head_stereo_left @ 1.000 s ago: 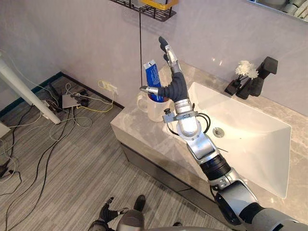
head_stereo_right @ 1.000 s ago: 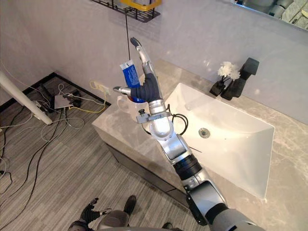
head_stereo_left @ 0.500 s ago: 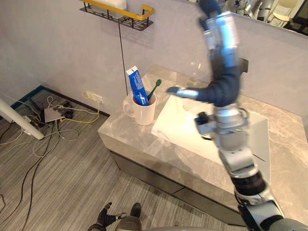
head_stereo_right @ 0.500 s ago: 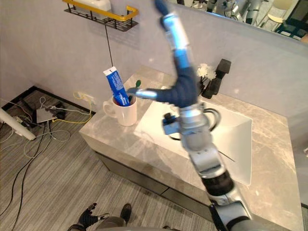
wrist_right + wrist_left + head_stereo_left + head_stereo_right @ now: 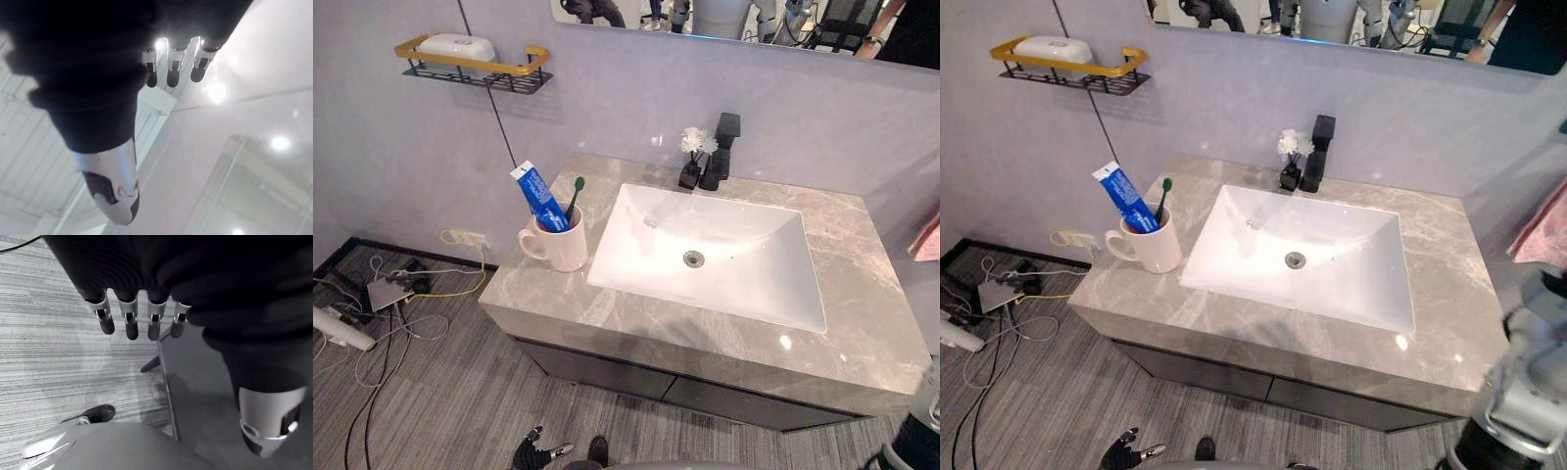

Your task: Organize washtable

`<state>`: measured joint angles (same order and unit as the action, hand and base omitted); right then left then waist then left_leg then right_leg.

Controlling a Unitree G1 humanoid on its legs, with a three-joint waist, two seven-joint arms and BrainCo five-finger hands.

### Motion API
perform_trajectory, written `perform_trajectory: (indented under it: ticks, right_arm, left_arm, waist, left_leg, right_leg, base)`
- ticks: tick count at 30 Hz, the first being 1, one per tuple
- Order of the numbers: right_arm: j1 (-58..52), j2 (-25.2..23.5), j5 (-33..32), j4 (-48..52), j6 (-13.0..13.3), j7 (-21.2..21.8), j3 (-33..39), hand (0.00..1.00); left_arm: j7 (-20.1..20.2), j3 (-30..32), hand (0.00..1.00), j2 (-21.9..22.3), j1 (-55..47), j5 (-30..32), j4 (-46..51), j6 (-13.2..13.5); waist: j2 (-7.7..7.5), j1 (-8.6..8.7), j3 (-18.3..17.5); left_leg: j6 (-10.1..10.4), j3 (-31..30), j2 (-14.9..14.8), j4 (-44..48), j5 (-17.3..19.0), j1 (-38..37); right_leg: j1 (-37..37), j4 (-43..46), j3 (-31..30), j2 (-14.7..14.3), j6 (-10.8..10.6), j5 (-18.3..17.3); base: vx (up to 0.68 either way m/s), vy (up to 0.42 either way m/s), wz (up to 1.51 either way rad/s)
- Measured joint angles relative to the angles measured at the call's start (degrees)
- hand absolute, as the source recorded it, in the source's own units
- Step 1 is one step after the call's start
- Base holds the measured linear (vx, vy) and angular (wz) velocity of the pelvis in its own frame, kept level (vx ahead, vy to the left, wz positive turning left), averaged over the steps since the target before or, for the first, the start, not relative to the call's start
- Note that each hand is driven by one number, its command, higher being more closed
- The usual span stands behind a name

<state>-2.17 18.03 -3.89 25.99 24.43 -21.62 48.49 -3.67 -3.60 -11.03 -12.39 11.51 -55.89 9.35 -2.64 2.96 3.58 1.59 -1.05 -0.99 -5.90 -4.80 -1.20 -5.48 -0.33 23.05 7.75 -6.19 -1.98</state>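
A white mug (image 5: 560, 245) stands on the left end of the grey marble washtable (image 5: 862, 294). A blue toothpaste tube (image 5: 536, 196) and a green toothbrush (image 5: 576, 191) lean inside it. Nothing touches the mug. My right hand (image 5: 172, 68) is raised toward the ceiling, fingers straight and thumb apart, holding nothing. My left hand (image 5: 128, 318) hangs low over the grey floor with straight fingers, also empty, and appears small at the bottom edge as the left hand (image 5: 533, 452).
A white sink (image 5: 744, 284) fills the middle of the top. At its back stand a black faucet (image 5: 720, 147) and a small vase of white flowers (image 5: 693, 147). A yellow-railed wall shelf (image 5: 470, 69) holds soap. Cables (image 5: 391, 294) lie on the floor at left.
My right arm has drawn back from beside the mug, and swung up, its hand now out of the head views. The camera has pulled back and shifted. Mug, toothpaste and toothbrush stay put.
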Motion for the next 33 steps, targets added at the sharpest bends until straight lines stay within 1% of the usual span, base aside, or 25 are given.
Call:
perform_trajectory:
  ticks: [1, 2, 3, 4, 5, 6, 7, 8, 9, 10, 12, 13, 14, 16, 17, 18, 19, 20, 22, 23, 24, 25, 27, 29, 33]
  right_arm:
    - [-1.55, -0.83, 0.13, -2.52, -0.45, -0.66, 1.3, 0.0]
    - [-3.78, -3.28, 0.59, -7.01, -1.6, -1.32, 2.52, 0.0]
    - [-4.67, -4.47, 0.75, -8.45, -2.38, -1.77, 3.03, 0.0]
    - [-6.76, -7.81, 1.27, -11.79, -4.32, -2.7, 3.99, 0.0]
    - [-7.63, -9.18, 1.26, -12.76, -5.14, -3.23, 4.14, 0.0]
    - [-10.14, -14.09, 1.19, -15.03, -7.35, -4.88, 4.53, 0.0]
    - [-11.54, -17.8, 1.0, -15.21, -8.03, -5.96, 4.3, 0.0]
    - [-12.17, -19.12, 0.57, -15.19, -8.2, -6.32, 4.15, 0.0]
    - [-13.62, -20.96, -0.7, -15.18, -8.64, -7.2, 2.83, 0.0]
    - [-14.53, -21.63, -1.34, -15.59, -8.99, -7.41, 0.89, 0.0]
    - [-15.1, -22.36, -2.13, -16.73, -9.14, -7.45, -0.87, 0.0]
    - [-15.72, -22.95, -8.09, -28.78, -9.31, -8.0, -6.91, 0.0]
    - [-15.55, -22.47, -12.65, -40.26, -10.66, -4.05, -13.17, 0.0]
    - [-15.58, -22.41, -13.68, -42.79, -11.26, -3.09, -14.59, 0.0]
    - [-15.87, -22.38, -14.21, -43.05, -11.27, -2.55, -14.96, 0.0]
    - [-16.22, -22.26, -14.51, -45.17, -10.59, -1.86, -15.8, 0.0]
    - [-16.42, -22.16, -14.51, -47.36, -10.06, -1.51, -16.84, 0.0]
    - [-16.77, -22.07, -14.35, -52.91, -10.46, 1.29, -19.27, 0.0]
    - [-17.4, -22.02, -13.94, -62.28, -13.76, 8.08, -22.59, 0.0]
    - [-17.33, -22.03, -13.95, -64.19, -14.52, 9.26, -23.55, 0.0]
    - [-16.94, -22.02, -13.97, -67.16, -15.4, 10.93, -24.97, 0.0]
    - [-16.8, -21.98, -14.01, -68.6, -15.88, 11.86, -25.48, 0.0]
    - [-16.7, -21.96, -14.04, -71.62, -15.99, 12.43, -25.85, 0.0]
    - [-16.57, -21.89, -14.28, -75.3, -16.07, 13.95, -25.81, 0.0]
    - [-15.04, -21.42, -15.23, -79.98, -16.22, 15.81, -26.07, 0.0]
  left_arm:
    - [0.03, 0.04, 0.0, 0.0, 0.06, -0.06, 0.0, 0.0]
    - [0.05, 0.3, 0.0, 0.03, 0.11, -0.11, 0.0, -0.01]
    - [0.07, 0.38, 0.0, 0.08, 0.21, -0.11, 0.02, -0.01]
    - [0.15, 1.1, 0.0, 0.41, 0.21, -0.11, 0.03, -0.02]
    - [0.21, 1.5, 0.0, 0.64, 0.19, -0.11, 0.03, -0.02]
    - [0.33, 2.36, 0.0, 1.33, 0.08, -0.21, 0.08, -0.07]
    - [0.45, 4.71, 0.0, 2.57, -0.02, -0.25, 0.11, -0.14]
    - [0.47, 5.52, 0.0, 3.06, -0.04, -0.28, 0.21, -0.15]
    - [0.44, 6.55, 0.0, 3.89, -0.07, -0.72, 0.74, -0.15]
    - [0.41, 7.36, 0.0, 4.62, -0.07, -0.77, 1.36, -0.14]
    - [0.41, 8.96, 0.0, 5.89, 0.23, -1.31, 2.09, -0.12]
    - [0.19, 8.62, 0.0, 9.99, 0.25, -3.78, 4.91, -0.04]
    - [-0.17, 7.49, 0.0, 10.88, 0.69, -4.7, 4.69, -0.2]
    - [-0.18, 6.45, 0.0, 10.61, 0.97, -4.75, 4.66, -0.22]
    - [-0.2, 6.11, 0.0, 10.61, 1.2, -4.84, 4.65, -0.25]
    - [-0.19, 5.88, 0.0, 10.58, 1.41, -4.84, 4.64, -0.23]
    - [-0.19, 5.87, 0.0, 10.48, 1.45, -4.85, 4.57, -0.21]
    - [-0.18, 5.7, 0.0, 10.01, 1.5, -4.85, 4.43, -0.11]
    - [-0.17, 5.23, 0.0, 9.55, 2.91, -4.86, 2.63, -0.17]
    - [-0.18, 5.21, 0.0, 9.59, 3.1, -4.86, 2.15, -0.14]
    - [-0.18, 4.4, 0.0, 9.58, 3.67, -5.05, 1.16, -0.16]
    - [-0.16, 3.78, 0.0, 9.53, 3.79, -5.27, 0.6, -0.14]
    - [-0.16, 3.57, 0.0, 9.41, 3.89, -5.45, 0.28, -0.1]
    - [-0.1, 3.13, 0.0, 8.67, 4.77, -5.99, -0.95, -0.13]
    - [-0.06, 3.13, 0.0, 7.91, 5.18, -6.36, -1.85, -0.08]
  waist:
    - [-0.15, 0.56, -0.18]
    - [-0.38, 1.18, -0.92]
    - [-0.43, 1.21, -1.08]
    - [-0.4, 1.42, -1.42]
    - [-0.3, 1.49, -1.51]
    - [0.08, 1.64, -1.73]
    - [0.33, 1.67, -1.82]
    - [0.58, 1.69, -1.96]
    - [1.08, 1.69, -2.38]
    - [1.41, 1.71, -2.4]
    - [1.61, 1.66, -2.44]
    - [1.13, 0.85, -2.39]
    - [1.81, 0.68, -2.31]
    - [1.78, 0.36, -2.3]
    - [1.79, -0.21, -2.29]
    - [1.67, -0.83, -2.28]
    - [1.45, -0.94, -2.24]
    - [0.82, -0.74, -1.97]
    - [0.46, -0.82, -1.8]
    - [0.61, -0.82, -1.68]
    - [1.21, -0.95, -1.56]
    - [1.59, -0.96, -1.52]
    - [1.69, -0.83, -1.5]
    - [1.14, -0.8, -0.94]
    - [0.86, -0.71, 0.08]
  left_leg:
    - [0.0, 0.14, 0.01, 0.0, 0.02, 0.02]
    - [0.07, 0.44, -0.04, 0.01, 0.17, 0.39]
    - [0.05, 0.68, -0.07, 0.01, 0.26, 0.39]
    - [-0.1, 1.31, -0.08, 0.01, 0.46, 0.26]
    - [-0.14, 1.44, -0.06, 0.0, 0.58, 0.23]
    - [-0.12, 2.57, -0.06, 0.0, 1.34, -0.17]
    - [-0.35, 3.44, -0.04, 0.0, 2.04, -0.36]
    - [-0.57, 3.69, -0.01, 0.0, 2.45, -0.6]
    - [-0.93, 4.76, -0.02, 0.0, 3.12, -0.94]
    - [-1.08, 6.29, -0.11, 0.0, 3.46, -1.35]
    - [-1.23, 7.46, -0.11, 0.0, 3.68, -1.58]
    - [-1.21, 11.71, -0.47, 0.0, 4.42, -3.33]
    - [-1.26, 13.71, 0.05, -0.01, 5.43, -4.79]
    - [-1.32, 14.49, 0.13, -0.01, 5.65, -4.81]
    - [-1.34, 14.92, 0.19, -0.01, 5.79, -5.0]
    - [-1.2, 15.06, 0.23, -0.01, 5.71, -5.23]
    - [-1.12, 14.89, 0.26, -0.01, 5.64, -5.39]
    - [-1.16, 13.82, 0.5, -0.01, 5.57, -5.85]
    - [-1.26, 12.21, 0.93, -0.01, 5.39, -6.37]
    - [-1.27, 12.02, 1.06, -0.01, 5.38, -6.49]
    - [-1.29, 11.89, 1.28, -0.01, 5.36, -6.56]
    - [-1.29, 11.76, 1.4, -0.01, 5.36, -6.51]
    - [-1.18, 11.07, 1.53, -0.01, 5.25, -6.64]
    - [-0.9, 10.12, 1.81, -0.01, 5.04, -7.08]
    - [-0.61, 9.06, 1.69, -0.04, 4.74, -7.08]
  right_leg:
    - [0.47, 0.03, -0.25, 0.02, 0.03, 0.07]
    - [0.81, 0.09, -0.69, 0.0, 0.12, 0.13]
    - [0.81, 0.12, -0.96, -0.01, 0.13, 0.14]
    - [0.88, 0.11, -1.32, 0.02, 0.13, 0.14]
    - [0.89, 0.11, -1.35, 0.06, 0.1, 0.12]
    - [1.09, 0.31, -2.11, 0.22, -0.04, 0.01]
    - [0.88, 0.34, -2.8, 0.33, -0.15, -0.05]
    - [0.71, 0.34, -2.9, 0.41, -0.21, -0.1]
    - [0.55, 0.35, -3.07, 0.59, -0.3, -0.15]
    - [0.43, 0.42, -3.33, 0.79, -0.35, -0.18]
    - [0.43, 0.6, -3.53, 1.03, -0.46, -0.24]
    - [-0.38, 2.09, -3.57, 1.86, -1.26, -1.05]
    - [-1.33, 2.42, -3.71, 2.66, -1.12, -1.62]
    - [-1.31, 2.47, -3.56, 2.9, -1.11, -1.82]
    - [-1.32, 2.54, -3.55, 3.01, -1.1, -1.91]
    - [-1.46, 2.58, -3.46, 3.04, -1.07, -1.99]
    - [-1.7, 2.58, -3.19, 3.05, -1.15, -2.12]
    - [-2.73, 2.61, -2.32, 3.22, -1.51, -2.67]
    - [-4.12, 2.55, -0.82, 3.21, -1.64, -3.33]
    - [-4.33, 2.55, -0.73, 3.25, -1.79, -3.44]
    - [-4.41, 2.51, -0.74, 3.37, -1.85, -3.49]
    - [-4.42, 2.4, -0.73, 3.42, -1.86, -3.48]
    - [-4.75, 2.08, -0.23, 3.4, -1.86, -3.48]
    - [-5.45, 1.63, 0.46, 3.19, -1.86, -3.49]
    - [-5.74, 1.16, 0.63, 2.86, -1.86, -3.49]
  base:
    - [0.02, -0.003, -0.09]
    - [0.04, -0.004, -0.12]
    - [0.06, -0.011, -0.19]
    - [0.05, -0.01, -0.16]
    - [0.06, -0.004, -0.29]
    - [0.03, 0.007, -0.34]
    - [0.04, 0.009, -0.36]
    - [0.03, 0.016, -0.25]
    - [0.05, 0.024, -0.17]
    - [0.05, 0.028, -0.16]
    - [0.07, 0.043, -0.11]
    - [0.16, 0.113, -0.2]
    - [0.17, 0.118, -0.17]
    - [0.08, 0.057, -0.08]
    - [0.05, 0.017, -0.07]
    - [0.06, 0.012, -0.05]
    - [0.06, -0.004, 0.14]
    - [0.06, -0.023, 0.32]
    - [0.06, -0.036, 0.4]
    - [0.04, -0.02, 0.2]
    - [0.03, -0.002, 0.05]
    - [0.03, 0.004, 0.05]
    - [0.05, -0.01, 0.14]
    - [0.02, -0.021, 0.21]
    - [-0.03, -0.035, 0.06]
